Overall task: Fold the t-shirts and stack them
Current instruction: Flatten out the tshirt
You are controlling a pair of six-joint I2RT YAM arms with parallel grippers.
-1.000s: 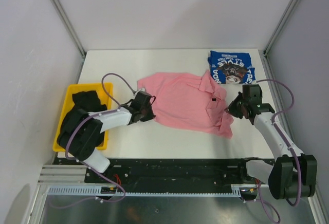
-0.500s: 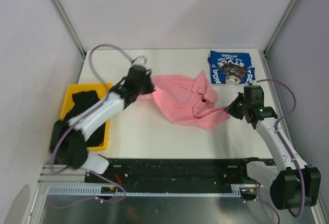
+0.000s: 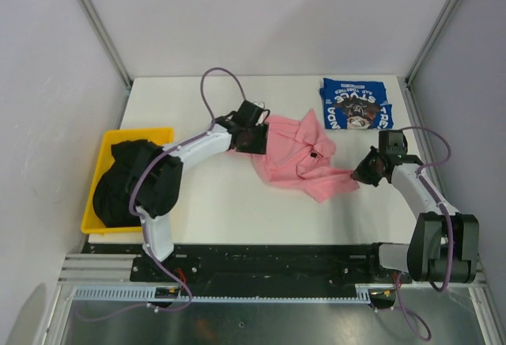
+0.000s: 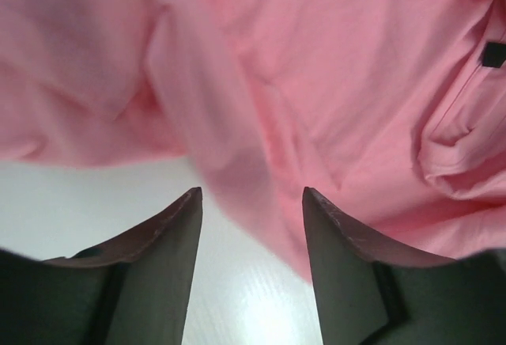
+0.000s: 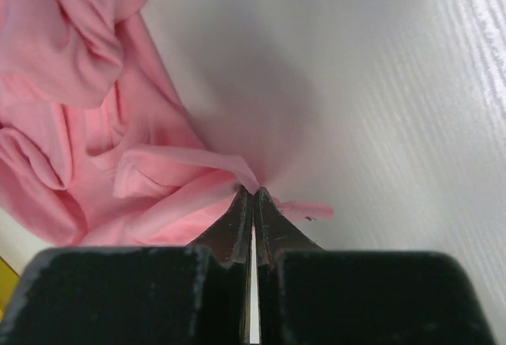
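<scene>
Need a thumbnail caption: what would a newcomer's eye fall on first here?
The crumpled pink t-shirt in the middle of the white table: the right pincer is shut on its near-right corner, and the left pincer hangs open at its left edge. Next come the folded royal-blue t-shirt at the far right corner and the yellow bin of black t-shirts on the left.

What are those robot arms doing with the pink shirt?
They are folding t-shirts. The right gripper pinches one corner of the pink t-shirt, which lies bunched up mid-table. The left gripper is open at its other side. A folded blue t-shirt lies far right, black clothes in the yellow bin.
</scene>
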